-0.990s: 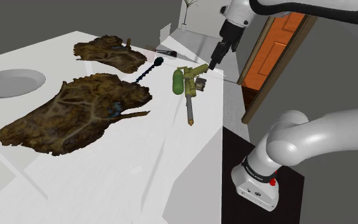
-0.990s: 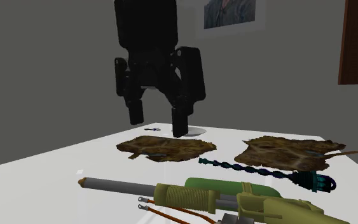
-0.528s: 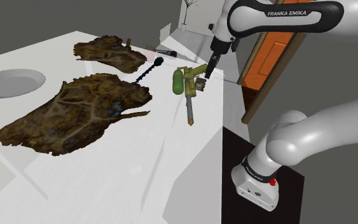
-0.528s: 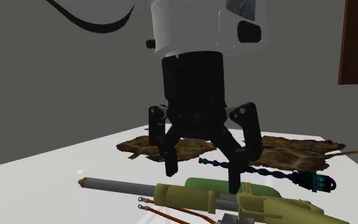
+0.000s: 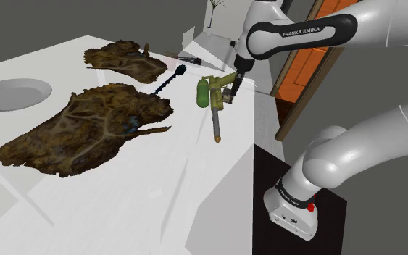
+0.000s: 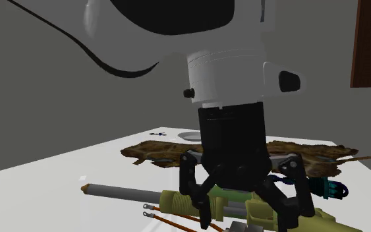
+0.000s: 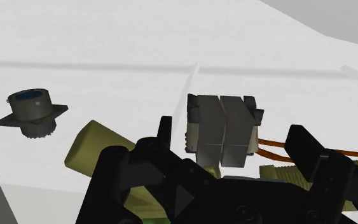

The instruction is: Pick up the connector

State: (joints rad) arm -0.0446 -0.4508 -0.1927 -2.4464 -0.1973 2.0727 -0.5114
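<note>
Olive-green and built from several parts, the connector lies flat on the white counter. It has a ribbed olive barrel with a fatter green cylinder alongside. A plain grey rod sticks out of one end. Thin orange wires end in small metal rings, and there is a grey blocky piece made of stacked slabs.

Directly over the connector's blocky end hangs the all-black two-finger gripper. Its jaws are spread wide, one to each side of the body, and grip nothing.

Just beside the connector sits a small round grey-olive fitting on a square flange. Beyond the connector lie a dark beaded rod, a large ragged brown patch and a smaller brown patch.
</note>
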